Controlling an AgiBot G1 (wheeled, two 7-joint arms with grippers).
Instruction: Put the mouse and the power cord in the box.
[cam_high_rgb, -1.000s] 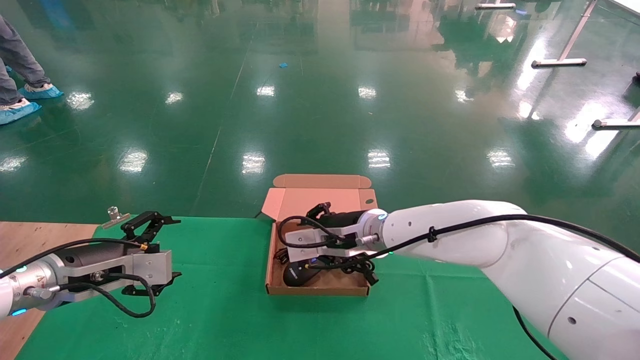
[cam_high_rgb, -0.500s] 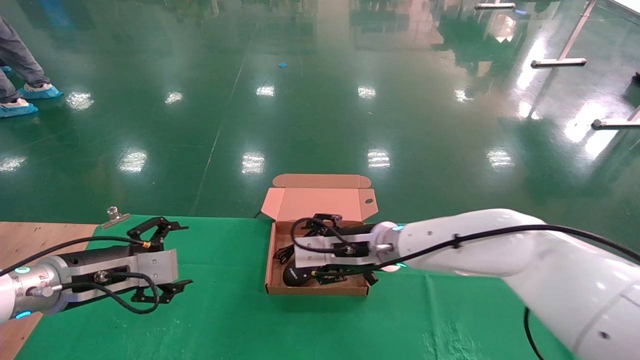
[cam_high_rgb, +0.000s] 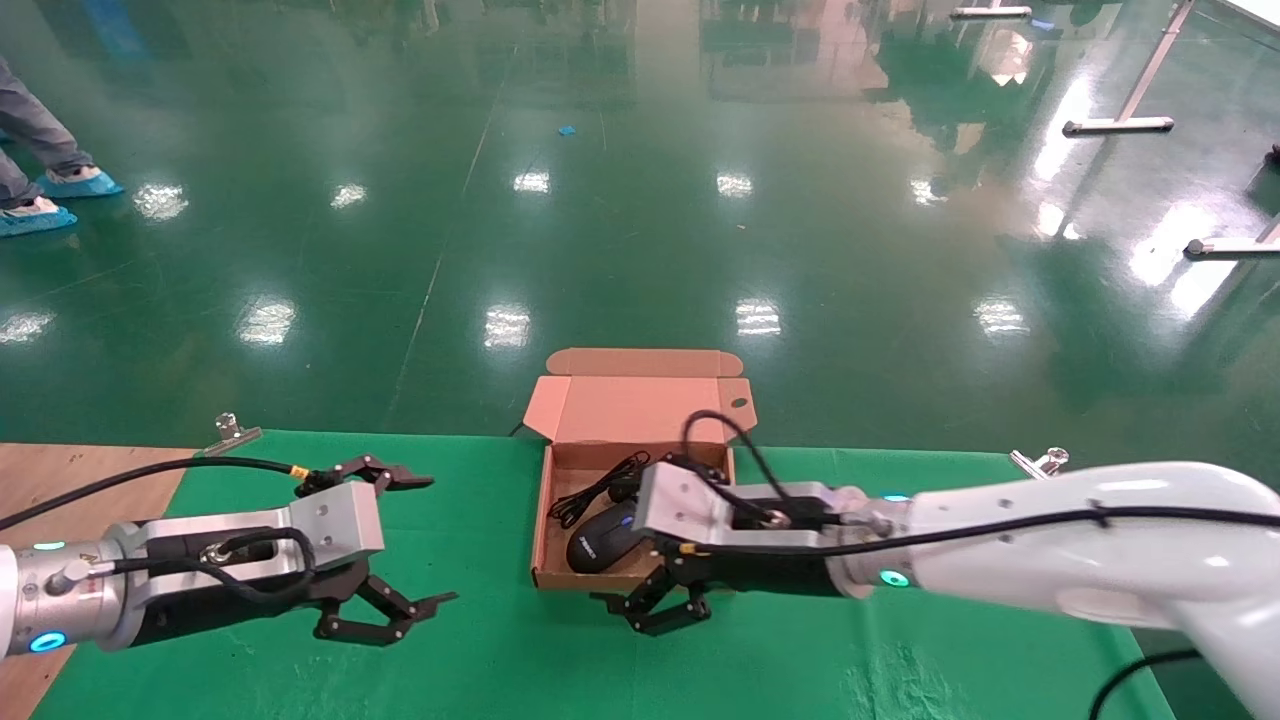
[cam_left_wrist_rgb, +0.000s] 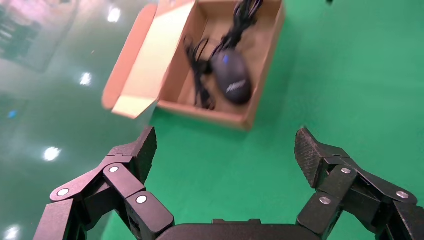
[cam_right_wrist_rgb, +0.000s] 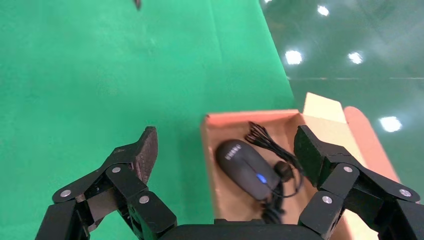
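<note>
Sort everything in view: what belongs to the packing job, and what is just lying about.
Belongs to the job:
- box, lid open
- mouse, inside the box
- power cord, inside, beside the mouse
- left gripper and right gripper, both open

Just lying about:
- green cloth
- metal clips at the table edge
- person's feet
- floor stand

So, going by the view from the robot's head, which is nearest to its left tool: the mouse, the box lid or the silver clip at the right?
From the left tool:
1. Mouse, in the box, toward the right.
2. Box lid, standing open at the far side.
3. Silver clip, at the cloth's far right edge.
</note>
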